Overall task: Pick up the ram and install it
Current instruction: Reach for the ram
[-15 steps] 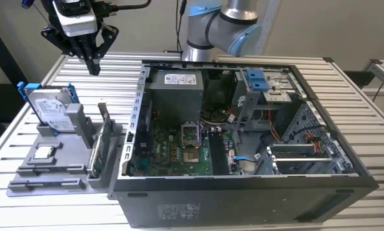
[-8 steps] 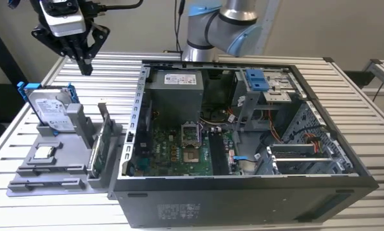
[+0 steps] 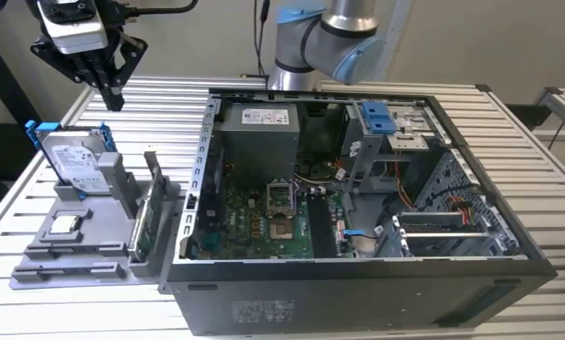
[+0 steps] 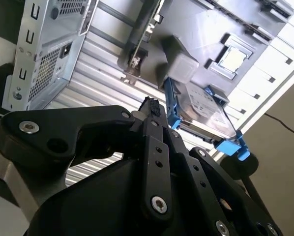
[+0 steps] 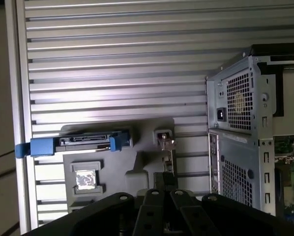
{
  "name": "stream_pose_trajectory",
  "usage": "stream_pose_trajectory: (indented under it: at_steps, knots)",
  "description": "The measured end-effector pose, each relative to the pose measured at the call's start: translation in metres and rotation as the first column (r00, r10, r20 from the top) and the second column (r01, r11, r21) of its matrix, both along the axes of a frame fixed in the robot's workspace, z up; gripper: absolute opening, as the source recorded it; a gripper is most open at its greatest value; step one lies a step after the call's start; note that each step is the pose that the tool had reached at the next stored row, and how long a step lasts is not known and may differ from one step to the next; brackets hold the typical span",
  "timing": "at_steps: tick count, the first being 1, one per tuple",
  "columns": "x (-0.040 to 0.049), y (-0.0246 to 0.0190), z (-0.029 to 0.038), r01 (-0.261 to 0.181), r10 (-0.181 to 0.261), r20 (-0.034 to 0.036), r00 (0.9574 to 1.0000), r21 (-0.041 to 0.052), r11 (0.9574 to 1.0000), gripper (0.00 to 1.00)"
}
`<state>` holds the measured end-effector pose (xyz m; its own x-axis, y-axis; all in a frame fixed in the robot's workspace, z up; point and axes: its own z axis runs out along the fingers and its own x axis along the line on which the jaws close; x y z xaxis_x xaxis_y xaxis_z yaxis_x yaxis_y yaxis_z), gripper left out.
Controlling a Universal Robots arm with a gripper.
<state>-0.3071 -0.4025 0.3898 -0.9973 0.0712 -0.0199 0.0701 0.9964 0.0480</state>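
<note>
What looks like the ram (image 3: 74, 249) is seen as a thin dark strip in the near slot of the gray holder (image 3: 95, 230), at the exterior view's left of the open computer case (image 3: 358, 297). Farther back the hard drive (image 3: 74, 166) is stood upright; beyond it the gripper (image 3: 115, 105) is held aloft, fingers pressed together, nothing pinched.

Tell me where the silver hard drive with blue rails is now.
The hard drive stands upright in the gray holder at the exterior view's left, beside the open computer case, with the hand above it.
</note>
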Motion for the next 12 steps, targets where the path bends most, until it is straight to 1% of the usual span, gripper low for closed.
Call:
stream_pose_trajectory:
  at_steps: [12]
  knots:
    - [-0.0208,0.0,-0.0017,0.0,0.0,0.0,1.0,0.0,1.0,0.11]
